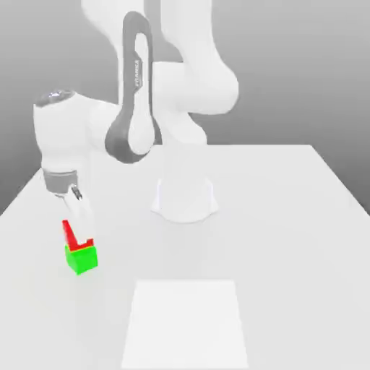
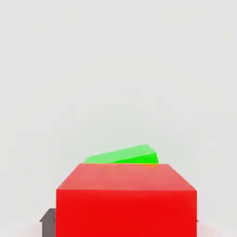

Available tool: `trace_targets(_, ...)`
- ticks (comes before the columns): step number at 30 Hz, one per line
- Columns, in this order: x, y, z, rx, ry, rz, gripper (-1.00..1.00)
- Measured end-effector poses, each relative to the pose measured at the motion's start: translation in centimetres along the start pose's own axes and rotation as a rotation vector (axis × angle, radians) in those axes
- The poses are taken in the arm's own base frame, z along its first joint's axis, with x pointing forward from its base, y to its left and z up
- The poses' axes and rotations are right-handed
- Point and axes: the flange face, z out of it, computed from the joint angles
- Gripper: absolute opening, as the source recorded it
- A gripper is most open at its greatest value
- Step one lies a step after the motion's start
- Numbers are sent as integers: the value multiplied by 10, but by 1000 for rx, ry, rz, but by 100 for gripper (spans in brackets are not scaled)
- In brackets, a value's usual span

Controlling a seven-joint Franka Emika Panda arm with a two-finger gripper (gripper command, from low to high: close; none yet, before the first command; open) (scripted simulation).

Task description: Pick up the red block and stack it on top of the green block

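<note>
Placement step in hand. The claw (image 1: 78,217) grips the red block (image 1: 71,234), directly over the green block (image 1: 82,259) on the surface (image 1: 289,217), apparently touching. Next move calls for squaring alignment, then release

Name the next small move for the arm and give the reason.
Probably open the fingers and let go, then lift straight up. In the exterior view the red block sits right on top of the green block, with the gripper around it. In the hand view, green peeks out just past the red block's far edge, so the two look roughly lined up, though exact contact is hard to confirm.
</note>
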Motion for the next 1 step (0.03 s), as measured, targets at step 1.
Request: trace_targets(1,0,0,0,0,0,-2,100)
